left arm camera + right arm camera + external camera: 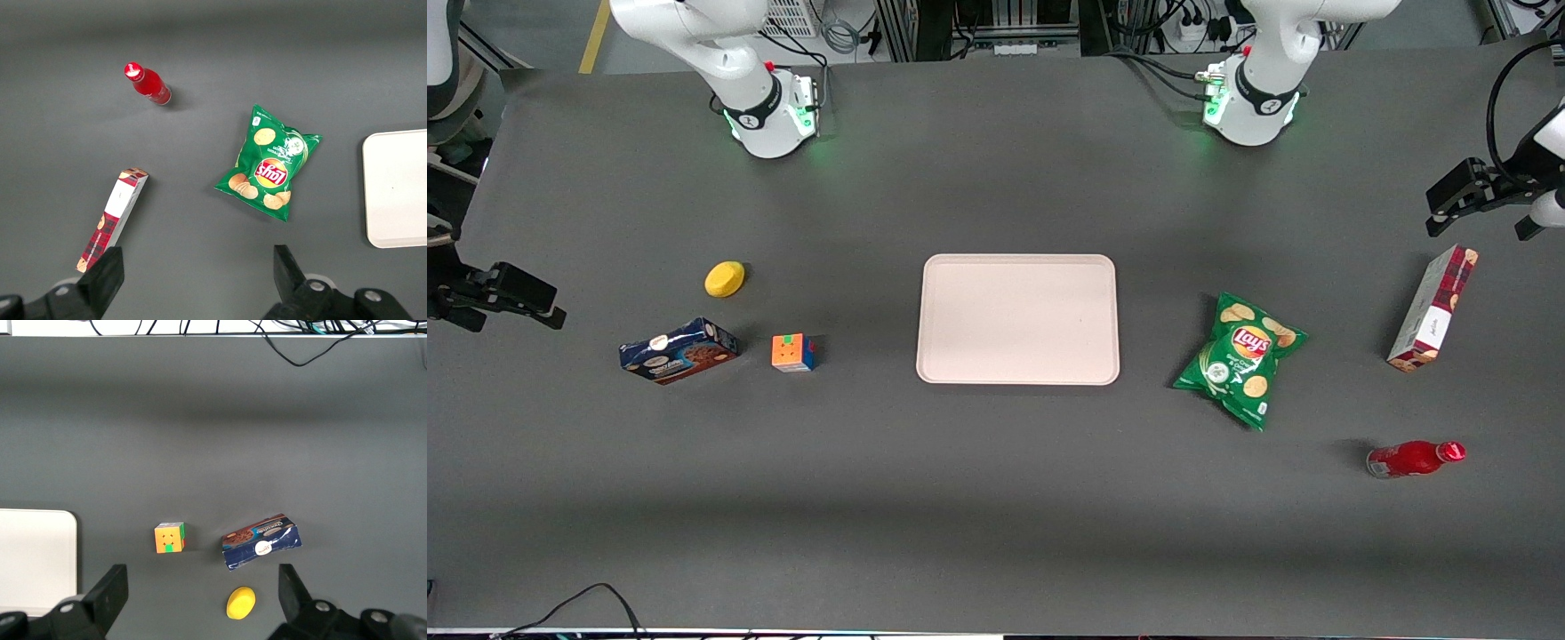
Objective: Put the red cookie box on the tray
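Left arm's black two-finger gripper spread open, hovering above the grey table, long dark red plaid cardboard cookie box lying nearby, large pale pink-beige tray well apart, toward the table's middle

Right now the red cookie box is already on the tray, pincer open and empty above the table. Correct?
Not quite. The red cookie box lies on the table toward the working arm's end, well apart from the tray, which holds nothing; the front view shows it. The pincer is indeed open and empty above the table.
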`<act>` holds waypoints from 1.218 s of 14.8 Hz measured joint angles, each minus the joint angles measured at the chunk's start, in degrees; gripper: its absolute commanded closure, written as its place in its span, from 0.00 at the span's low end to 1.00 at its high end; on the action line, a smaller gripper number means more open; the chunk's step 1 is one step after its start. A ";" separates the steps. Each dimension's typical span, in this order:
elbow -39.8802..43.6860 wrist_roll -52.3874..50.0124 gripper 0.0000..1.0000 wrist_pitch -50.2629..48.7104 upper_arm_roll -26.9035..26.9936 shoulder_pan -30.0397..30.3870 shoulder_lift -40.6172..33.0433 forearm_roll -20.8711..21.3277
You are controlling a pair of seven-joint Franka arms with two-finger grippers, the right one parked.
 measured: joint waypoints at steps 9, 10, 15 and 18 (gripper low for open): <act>-0.03 -0.05 0.00 -0.73 0.03 0.41 0.15 -0.03; -0.14 -0.05 0.00 -1.57 0.09 0.99 0.45 -0.02; -2.20 11.23 0.00 -1.81 2.78 6.65 5.75 0.14; -6.12 21.93 0.00 2.83 6.70 7.92 9.08 0.70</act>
